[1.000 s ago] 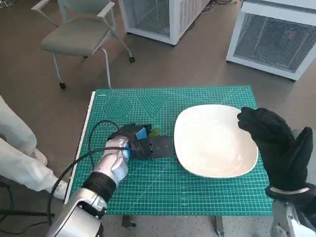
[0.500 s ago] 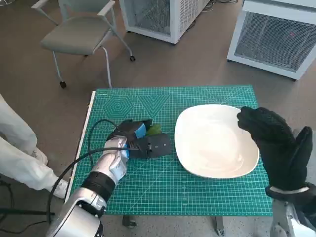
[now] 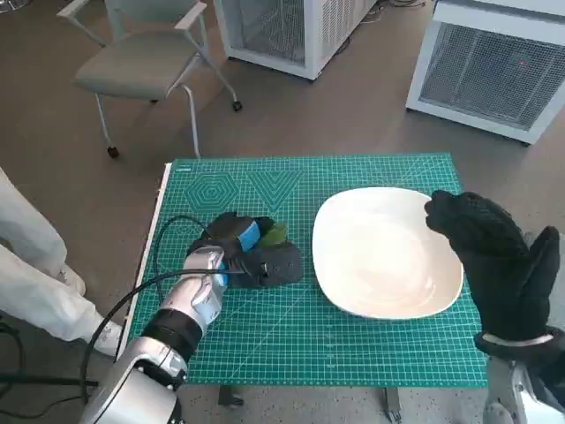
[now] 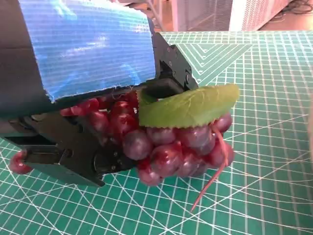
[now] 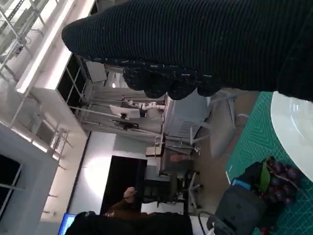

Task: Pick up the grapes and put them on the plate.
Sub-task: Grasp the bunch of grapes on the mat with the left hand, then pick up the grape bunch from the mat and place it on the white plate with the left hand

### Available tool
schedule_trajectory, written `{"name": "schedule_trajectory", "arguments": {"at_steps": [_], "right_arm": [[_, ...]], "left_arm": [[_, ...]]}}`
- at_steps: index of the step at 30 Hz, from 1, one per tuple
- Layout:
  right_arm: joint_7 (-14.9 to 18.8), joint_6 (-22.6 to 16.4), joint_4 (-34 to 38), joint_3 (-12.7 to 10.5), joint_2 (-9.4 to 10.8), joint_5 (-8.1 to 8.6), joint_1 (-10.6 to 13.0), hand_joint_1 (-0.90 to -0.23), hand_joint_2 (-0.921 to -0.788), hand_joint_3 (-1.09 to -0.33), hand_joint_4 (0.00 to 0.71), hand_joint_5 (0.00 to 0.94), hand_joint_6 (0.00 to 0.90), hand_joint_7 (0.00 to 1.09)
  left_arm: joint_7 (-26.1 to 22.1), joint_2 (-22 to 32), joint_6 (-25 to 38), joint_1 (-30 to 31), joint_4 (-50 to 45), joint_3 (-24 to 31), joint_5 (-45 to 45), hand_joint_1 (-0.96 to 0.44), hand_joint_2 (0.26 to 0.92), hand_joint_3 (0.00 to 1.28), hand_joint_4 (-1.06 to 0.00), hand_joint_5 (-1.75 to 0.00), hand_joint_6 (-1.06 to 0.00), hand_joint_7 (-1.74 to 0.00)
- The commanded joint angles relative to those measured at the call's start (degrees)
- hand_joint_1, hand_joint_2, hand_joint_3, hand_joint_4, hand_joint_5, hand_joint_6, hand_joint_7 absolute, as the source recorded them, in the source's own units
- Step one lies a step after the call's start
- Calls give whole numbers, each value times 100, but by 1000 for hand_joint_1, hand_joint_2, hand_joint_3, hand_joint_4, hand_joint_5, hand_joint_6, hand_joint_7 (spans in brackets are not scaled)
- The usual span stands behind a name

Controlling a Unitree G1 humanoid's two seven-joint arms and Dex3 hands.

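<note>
A bunch of dark red grapes (image 4: 166,147) with a green leaf (image 4: 188,105) is gripped in my left hand (image 3: 252,254), low over the green mat (image 3: 291,336) just left of the plate. I cannot tell whether the bunch touches the mat. In the head view only the leaf (image 3: 275,235) shows past the black fingers. The white plate (image 3: 371,256) lies on the mat's right half with nothing on it. My gloved right hand (image 3: 494,256) is raised above the plate's right edge and holds nothing. The right wrist view also shows the grapes (image 5: 279,183) and the plate's rim (image 5: 293,122).
A black cable (image 3: 163,252) loops over my left forearm. Beyond the table stand a grey chair (image 3: 141,62) and two white grilled cabinets (image 3: 291,26) (image 3: 494,71). A person's pale trouser leg and shoe (image 3: 35,283) are at the left.
My left hand, with the grapes in it, has shifted slightly left and turned a little. The right hand and the plate have stayed put.
</note>
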Motion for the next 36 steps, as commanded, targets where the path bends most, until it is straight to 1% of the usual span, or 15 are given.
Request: {"name": "schedule_trajectory", "arguments": {"at_steps": [1,4,13,20,24,25,26,27,28,29,30,32,33,35,36], "right_arm": [[14,17,82,-1,-26,-52,37,-356,-921,-618,362,900,182,1063],[20,11,93,-4,-28,-46,37,-356,-921,-618,363,899,182,1062],[22,5,71,-6,-34,-42,53,-356,-921,-617,364,897,184,1061],[9,11,64,2,-25,-44,46,-356,-921,-617,365,896,184,1060],[9,8,65,7,-18,-42,46,-356,-921,-617,365,895,184,1059],[11,6,65,6,-18,-40,47,-356,-921,-617,365,895,184,1059],[13,6,65,5,-19,-38,47,-356,-921,-617,365,895,184,1059],[14,8,65,3,-21,-35,47,-356,-921,-617,366,895,184,1059],[14,10,61,3,-23,-33,45,-356,-921,-617,366,894,185,1059],[11,14,55,3,-23,-33,43,-356,-921,-617,366,894,185,1059],[8,17,47,5,-23,-33,41,-356,-921,-617,366,894,185,1059],[1,19,32,11,-20,-38,38,-356,-921,-617,366,894,185,1059],[-2,19,26,13,-19,-40,39,-356,-921,-617,366,894,185,1059],[-7,18,18,15,-17,-44,39,-356,-921,-617,366,894,185,1059],[-10,17,18,15,-17,-47,37,-356,-921,-617,366,894,185,1059]], "left_arm": [[96,9,-50,29,0,77,-105,358,791,687,-274,-1746,-502,-41],[113,21,-113,39,2,91,-152,358,788,691,-276,-1746,-483,-30],[71,41,-220,12,64,98,-224,361,766,720,-289,-1746,-652,-104],[-7,79,-267,-3,-15,120,-255,368,725,776,-314,-1746,-614,-71],[-34,108,-279,-23,-78,138,-267,369,719,783,-318,-1746,-667,-96],[-43,118,-277,-29,-104,143,-269,350,727,762,-323,-1731,-668,-167],[-55,130,-274,-31,-140,150,-272,306,737,730,-330,-1704,-642,-341],[-67,143,-269,-31,-185,157,-276,244,729,725,-333,-1687,-604,-578],[-87,162,-260,-28,-253,165,-279,177,713,731,-336,-1673,-564,-837],[-112,186,-246,-21,-338,173,-281,119,677,780,-334,-1676,-529,-1076],[-144,215,-227,-10,-442,182,-282,82,628,857,-334,-1692,-509,-1250],[-217,276,-183,21,-668,204,-284,41,563,968,-343,-1707,-471,-1478],[-256,306,-155,43,-790,216,-284,29,540,1009,-345,-1714,-456,-1552],[-347,375,-84,104,-1083,252,-285,16,513,1050,-345,-1731,-456,-1611],[-415,428,-30,151,-1313,283,-289,12,510,1040,-353,-1736,-481,-1575]]}}
